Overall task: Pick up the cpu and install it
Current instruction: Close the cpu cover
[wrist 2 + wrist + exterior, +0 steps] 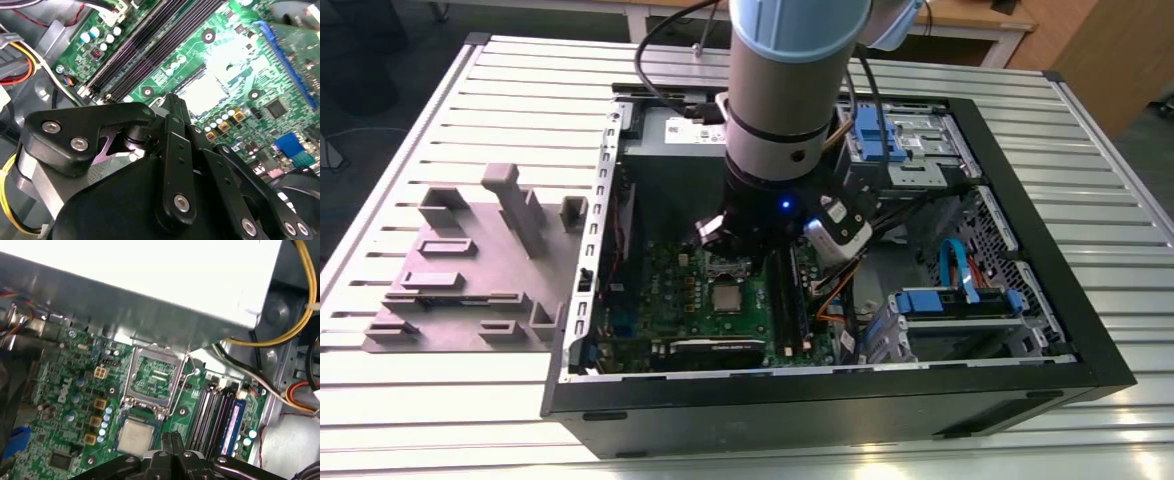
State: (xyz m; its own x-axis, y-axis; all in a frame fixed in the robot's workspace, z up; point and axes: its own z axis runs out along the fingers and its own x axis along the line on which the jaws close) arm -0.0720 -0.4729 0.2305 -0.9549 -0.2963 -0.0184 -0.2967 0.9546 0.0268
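Observation:
The cpu [135, 436] lies flat in its socket on the green motherboard [75, 390], its pale metal top facing up. It also shows as a small silvery square [724, 296] in the exterior view and as a bright patch [202, 92] in the second wrist view. The hinged metal socket frame [152, 375] stands open beside it. My gripper [172, 439] hangs just above the board next to the cpu, its black fingers pressed together with nothing between them. The second wrist view has the same shut fingertips [172, 102] beside the socket.
The arm [787, 90] reaches down into an open black computer case [854, 395]. A grey plastic tray with raised blocks [467, 260] sits to the exterior view's left. Black memory slots [212, 410], yellow and orange cables [295, 330], a metal power supply [165, 285] and blue drive brackets [961, 300] crowd the socket.

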